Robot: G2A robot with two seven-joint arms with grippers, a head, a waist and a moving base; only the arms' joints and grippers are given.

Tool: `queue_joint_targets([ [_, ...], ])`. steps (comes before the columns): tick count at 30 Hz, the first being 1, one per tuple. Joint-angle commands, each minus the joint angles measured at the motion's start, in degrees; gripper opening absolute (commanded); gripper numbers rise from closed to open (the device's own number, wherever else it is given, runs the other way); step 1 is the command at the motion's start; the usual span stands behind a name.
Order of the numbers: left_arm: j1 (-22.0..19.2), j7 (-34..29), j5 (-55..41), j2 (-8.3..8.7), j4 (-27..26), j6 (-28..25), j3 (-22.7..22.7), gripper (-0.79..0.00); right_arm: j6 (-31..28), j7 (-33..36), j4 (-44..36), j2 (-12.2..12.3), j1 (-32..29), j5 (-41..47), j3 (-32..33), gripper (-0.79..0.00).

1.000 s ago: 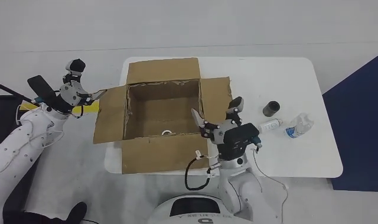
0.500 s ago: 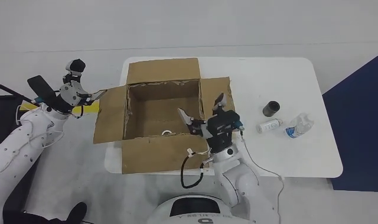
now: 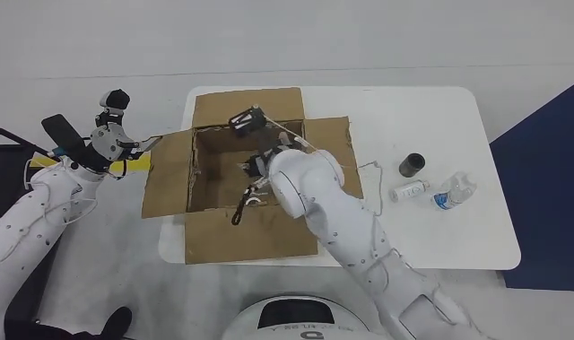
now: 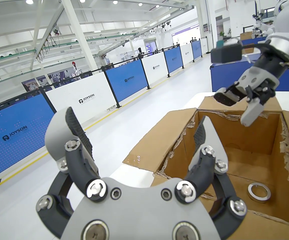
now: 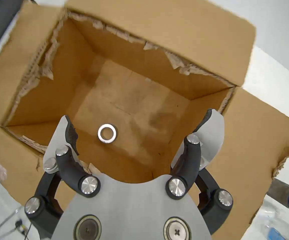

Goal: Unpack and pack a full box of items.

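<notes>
Ring (image 5: 107,133) inside box (image 5: 84,43)

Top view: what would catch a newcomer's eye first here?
The big open box at the left end of the table is nearly empty: a lone metal ring lies on its floor. The right tool hangs open over the opening, above the ring. To the box's right, a black tube and a clear bottle lie on the table.

Large factory-style robot hall, steel roof beams (image 4: 74,18), blue-white partition panels (image 4: 126,81)
</notes>
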Motion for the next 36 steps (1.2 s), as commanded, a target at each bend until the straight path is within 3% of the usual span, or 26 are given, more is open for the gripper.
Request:
queue_joint_targets([
  [1,0.0,0.0,0.0,0.00,0.0,0.0,0.0,0.000,1.0,2.8,5.4,-1.0,3.8,0.6,-2.5,-0.095],
  [3,0.0,0.0,0.0,0.00,0.0,0.0,0.0,0.000,1.6,4.0,9.5,-2.0,6.5,1.2,-4.8,-0.194],
  [5,0.0,0.0,0.0,0.00,0.0,0.0,0.0,0.000,0.6,5.3,13.1,-3.0,8.8,2.0,-7.3,-0.237],
  [7,0.0,0.0,0.0,0.00,0.0,0.0,0.0,0.000,0.5,6.0,16.9,-4.0,10.6,3.4,-8.7,-0.259],
  [10,0.0,0.0,0.0,0.00,0.0,0.0,0.0,0.000,-0.5,7.0,22.5,-5.5,13.0,6.1,-10.9,-0.219],
  [17,0.0,0.0,0.0,0.00,0.0,0.0,0.0,0.000,-5.9,6.9,34.5,-8.7,17.2,12.1,-14.8,-0.372],
  [36,0.0,0.0,0.0,0.00,0.0,0.0,0.0,0.000,-16.8,1.8,59.6,-16.5,24.7,21.1,-20.0,-0.406],
])
